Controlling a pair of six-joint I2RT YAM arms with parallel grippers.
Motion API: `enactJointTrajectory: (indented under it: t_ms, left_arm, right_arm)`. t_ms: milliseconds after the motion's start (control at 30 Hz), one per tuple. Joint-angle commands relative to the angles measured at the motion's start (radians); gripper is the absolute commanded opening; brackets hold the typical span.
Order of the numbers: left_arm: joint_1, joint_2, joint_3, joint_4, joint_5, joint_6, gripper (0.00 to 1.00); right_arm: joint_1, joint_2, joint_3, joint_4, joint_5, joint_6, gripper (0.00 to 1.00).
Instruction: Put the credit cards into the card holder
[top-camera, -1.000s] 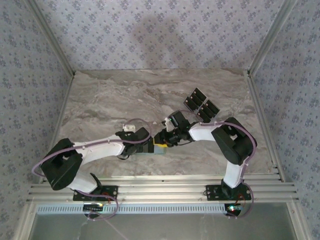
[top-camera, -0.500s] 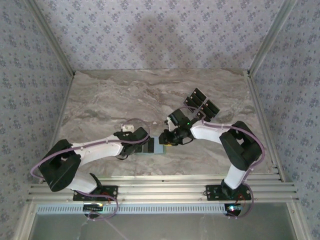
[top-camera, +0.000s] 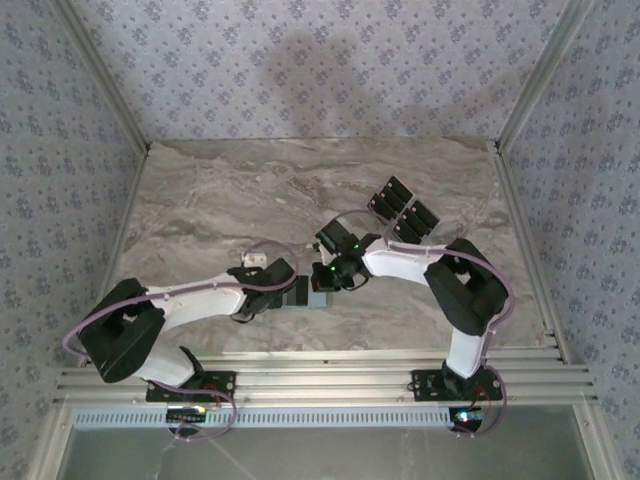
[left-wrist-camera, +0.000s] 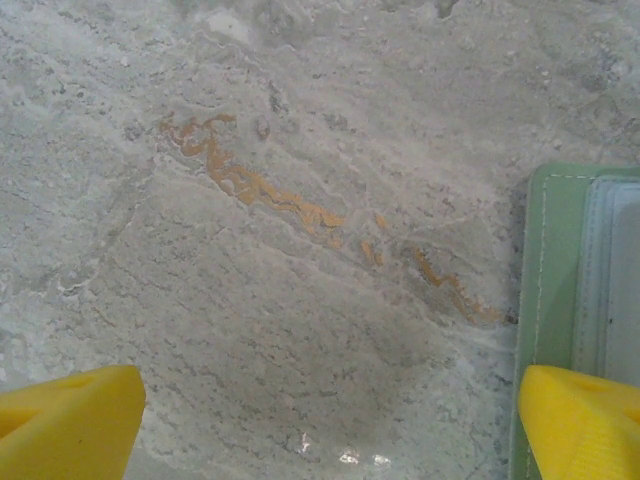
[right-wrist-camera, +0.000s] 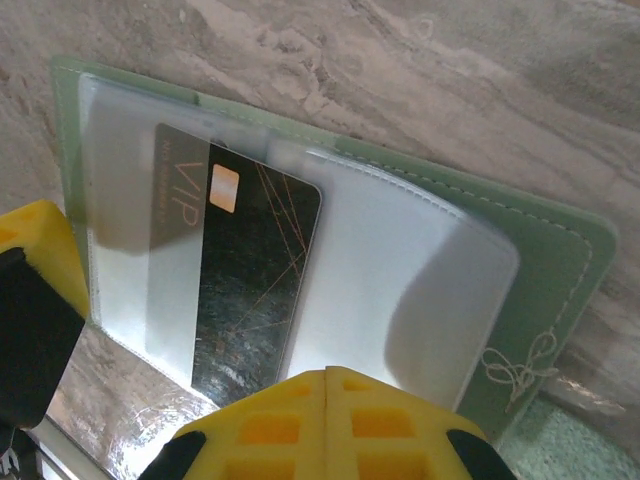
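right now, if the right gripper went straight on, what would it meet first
Probably the clear pocket of the card holder, just beside the black credit card tucked partly into it; depth is unclear.

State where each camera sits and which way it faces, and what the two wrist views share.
Top external: fixed above and behind the arms, looking down on the marble table; both arms, left gripper and right gripper close together.
Left wrist: on the left arm, facing down at the table; open yellow fingers at the bottom corners.
Right wrist: on the right arm, facing down at a credit card; shut fingers at the bottom edge.
Shared: both wrist views catch the green card holder.
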Motion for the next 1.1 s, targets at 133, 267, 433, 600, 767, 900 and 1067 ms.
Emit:
enactJointTrajectory:
  t_ms: [133,267,433,600,767,900,1067]
  left_arm:
    - [0.004,0.021,-0.026,0.024,0.001,-0.017,0.96]
    - [0.004,0.025,-0.034,0.036,0.006,-0.022,0.96]
    - [0.004,0.03,-0.04,0.046,0.013,-0.023,0.96]
    - [0.004,0.031,-0.043,0.053,0.018,-0.026,0.96]
    - [0.004,0.034,-0.047,0.058,0.021,-0.025,0.96]
    - [0.003,0.035,-0.046,0.059,0.02,-0.027,0.96]
    - [0.002,0.038,-0.045,0.06,0.021,-0.027,0.96]
  right_arm:
    - [0.017,0.054,0.051,-0.011,0.009,0.008,0.04]
    - [0.02,0.071,0.055,-0.002,0.004,0.016,0.04]
    - [0.025,0.083,0.064,0.007,-0.005,0.017,0.03]
    - [0.03,0.091,0.079,0.007,-0.01,0.017,0.03]
    - [0.039,0.107,0.1,0.009,-0.02,0.017,0.03]
    - [0.05,0.125,0.107,0.012,-0.028,0.028,0.03]
    - [0.064,0.144,0.16,0.021,-0.045,0.047,0.03]
